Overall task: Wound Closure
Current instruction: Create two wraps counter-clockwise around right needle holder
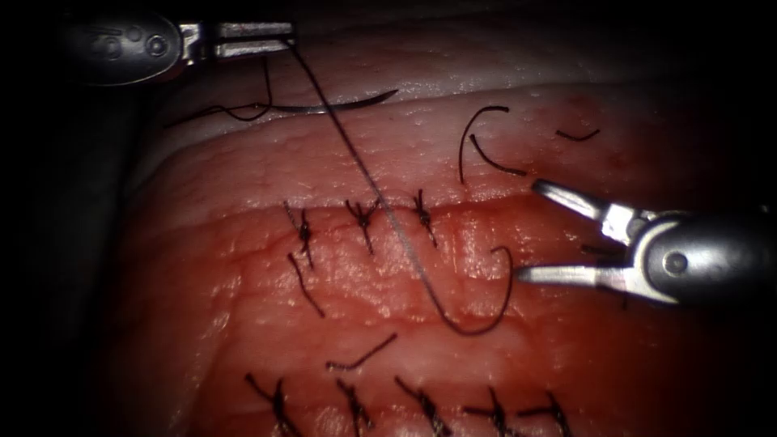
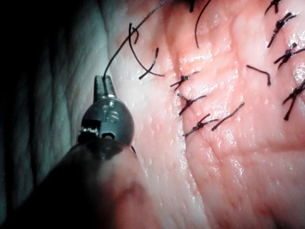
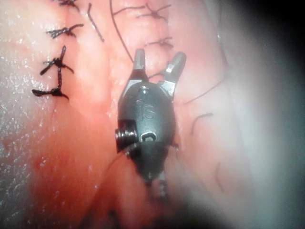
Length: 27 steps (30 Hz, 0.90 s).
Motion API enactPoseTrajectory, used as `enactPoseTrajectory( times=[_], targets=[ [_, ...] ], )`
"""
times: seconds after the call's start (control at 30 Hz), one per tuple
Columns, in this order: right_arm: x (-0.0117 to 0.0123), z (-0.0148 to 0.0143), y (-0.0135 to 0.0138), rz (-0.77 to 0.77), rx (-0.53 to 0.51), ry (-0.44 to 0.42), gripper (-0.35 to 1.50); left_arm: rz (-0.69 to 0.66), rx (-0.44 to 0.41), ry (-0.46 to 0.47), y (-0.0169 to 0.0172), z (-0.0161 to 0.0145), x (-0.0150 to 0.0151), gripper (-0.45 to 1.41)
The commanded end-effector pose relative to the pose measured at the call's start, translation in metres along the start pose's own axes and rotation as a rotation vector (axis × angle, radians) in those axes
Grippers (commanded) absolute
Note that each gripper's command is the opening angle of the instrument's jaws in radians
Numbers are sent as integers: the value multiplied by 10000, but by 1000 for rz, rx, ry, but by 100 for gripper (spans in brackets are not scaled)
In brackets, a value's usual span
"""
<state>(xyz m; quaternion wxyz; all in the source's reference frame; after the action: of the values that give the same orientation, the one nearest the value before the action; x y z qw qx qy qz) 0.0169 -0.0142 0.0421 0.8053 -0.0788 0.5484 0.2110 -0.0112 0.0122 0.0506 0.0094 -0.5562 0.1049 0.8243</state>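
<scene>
The left tool (image 1: 271, 39) is at the upper left, jaws shut on the thread (image 1: 380, 202). The thread runs taut and diagonally down across the cut (image 1: 469, 212), then curls into a loose loop (image 1: 486, 328) near the right tool. The curved needle (image 1: 340, 106) lies free on the pale tissue beyond the cut, held by neither tool and not in the tissue. At the right end of the cut the right tool (image 1: 528, 231) stands open and holds nothing. The left tool (image 2: 104, 85) grips thread (image 2: 125, 45). The right tool (image 3: 158, 59) is spread open over the tissue.
Three tied stitches (image 1: 364, 215) close the left part of the cut. A second row of several knots (image 1: 429, 413) runs along the near edge. Cut thread pieces (image 1: 486, 137) lie on the tissue beyond the cut, others (image 1: 360, 356) before it. Red fluid (image 1: 566, 356) wets the near tissue.
</scene>
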Motion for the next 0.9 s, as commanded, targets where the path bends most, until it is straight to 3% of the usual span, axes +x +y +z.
enactPoseTrajectory(
  times=[0.03, 0.27, 0.33, 0.4, 0.67, 0.9],
  targets=[
    [-3, 19, -1, -3, 12, -16, -5, -8, -4, 8, 5, 10, -8, -45],
    [-9, 29, 5, -7, 44, -76, -16, -33, -11, 32, 20, 14, -19, -45],
    [-9, 33, 2, -9, 51, -86, -35, -42, -15, 43, 23, 17, -18, -45],
    [-7, 39, -2, -8, 60, -78, -35, -48, -14, 48, 24, 22, -16, -45],
    [19, 89, -32, 21, 55, 77, -35, -68, 0, 83, 33, 60, -3, -45],
    [42, 110, -34, 47, 4, 190, -35, -75, 0, 97, 58, 70, -12, -45]
  ],
)
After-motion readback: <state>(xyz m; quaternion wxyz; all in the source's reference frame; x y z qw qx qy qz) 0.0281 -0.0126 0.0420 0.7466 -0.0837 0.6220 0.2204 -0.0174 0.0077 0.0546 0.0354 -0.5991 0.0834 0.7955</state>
